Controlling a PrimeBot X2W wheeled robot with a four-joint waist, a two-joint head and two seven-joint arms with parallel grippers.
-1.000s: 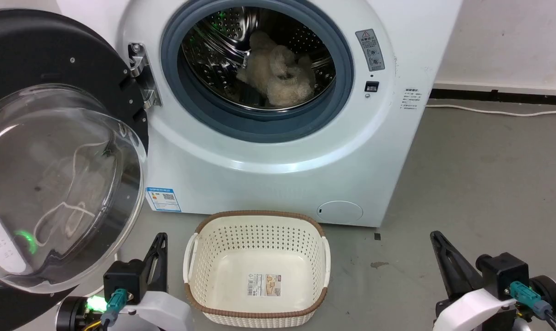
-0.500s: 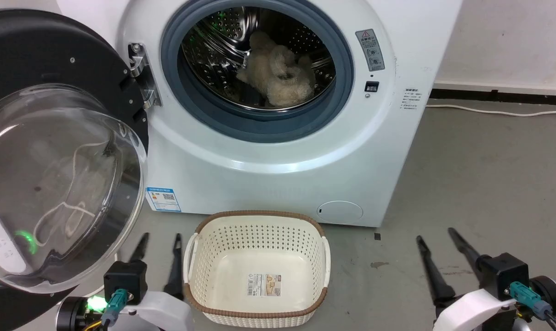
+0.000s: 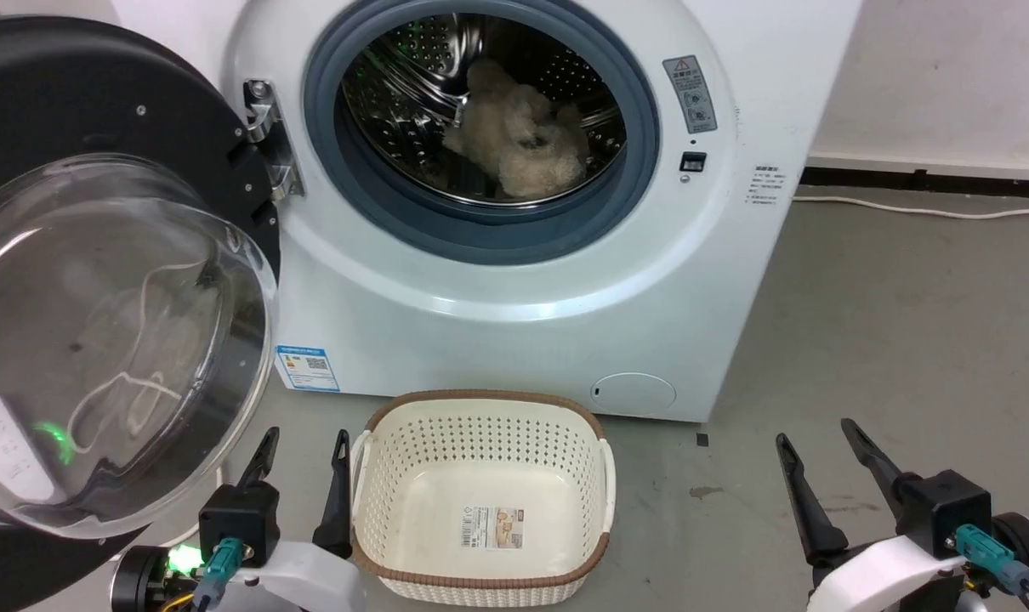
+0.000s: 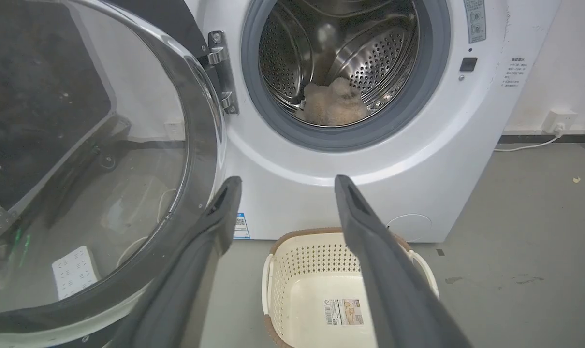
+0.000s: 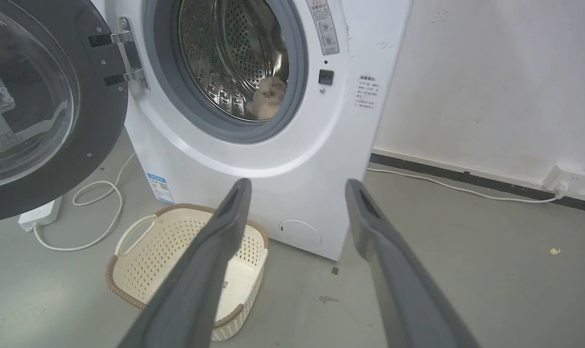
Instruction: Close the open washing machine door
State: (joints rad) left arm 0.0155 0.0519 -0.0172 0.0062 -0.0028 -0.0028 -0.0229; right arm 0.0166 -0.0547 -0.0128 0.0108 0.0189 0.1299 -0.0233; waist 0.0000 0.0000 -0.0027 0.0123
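Even, soft indoor light; a sharp head view and bowed wrist views.

The light is bright and diffuse, leaving only faint shadows on the floor (image 3: 863, 297) at the foot of the washer (image 3: 497, 280) and beside the basket (image 3: 480, 586). The glass of the door (image 3: 72, 93) carries pale streaks of glare and reflections. A green glow (image 3: 51, 438) shows through it, low on the left in the head view. The steel drum (image 3: 412, 59) glints with small highlights, one tinged green. Both wrist views bend straight lines near their edges, so the washer's side leans and curves. There the near fingers of the left gripper (image 4: 286, 179) and right gripper (image 5: 298, 181) look soft and out of focus; the rest is crisp.
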